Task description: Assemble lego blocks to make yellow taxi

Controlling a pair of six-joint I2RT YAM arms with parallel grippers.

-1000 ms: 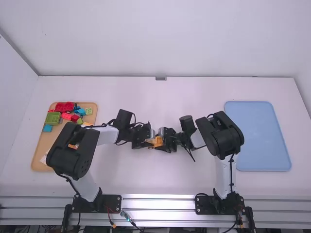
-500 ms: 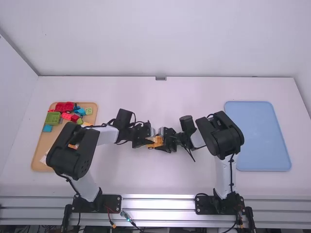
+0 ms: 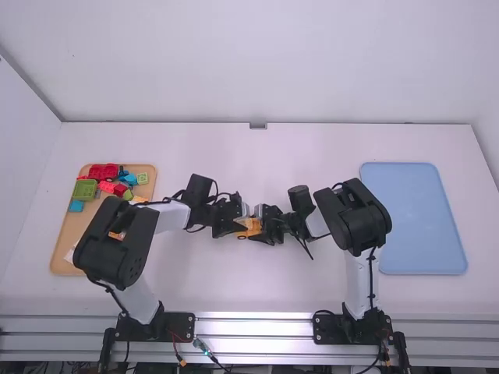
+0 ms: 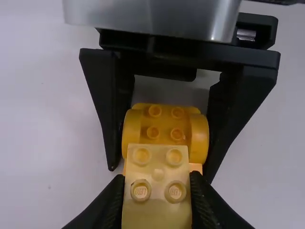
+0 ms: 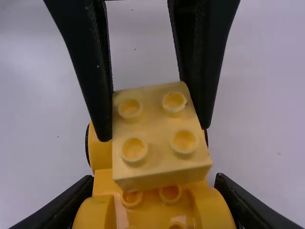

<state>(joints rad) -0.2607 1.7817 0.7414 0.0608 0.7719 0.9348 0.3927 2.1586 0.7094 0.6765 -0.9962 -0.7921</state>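
Observation:
At the table's middle, my left gripper [image 3: 238, 224] and my right gripper [image 3: 262, 226] face each other over the orange-yellow car base [image 3: 253, 226]. In the left wrist view, my left gripper [image 4: 158, 191] is shut on a pale yellow two-by-two brick [image 4: 157, 174], which partly covers the studded car base [image 4: 165, 125]. In the right wrist view, my right gripper [image 5: 155, 202] holds the wheeled base [image 5: 157, 212] by its sides. The pale brick [image 5: 155, 136] sits over part of the base, slightly tilted; whether their studs are joined I cannot tell.
On the left stands a tan tray [image 3: 66, 234] with red, green and blue blocks, partly beneath the left arm. A light blue tray [image 3: 417, 218] lies at the right, beyond the right arm.
Over the last second my left gripper has shifted very slightly at the car base, its dark fingertip covering a different part of the yellow. The right arm has stayed put.

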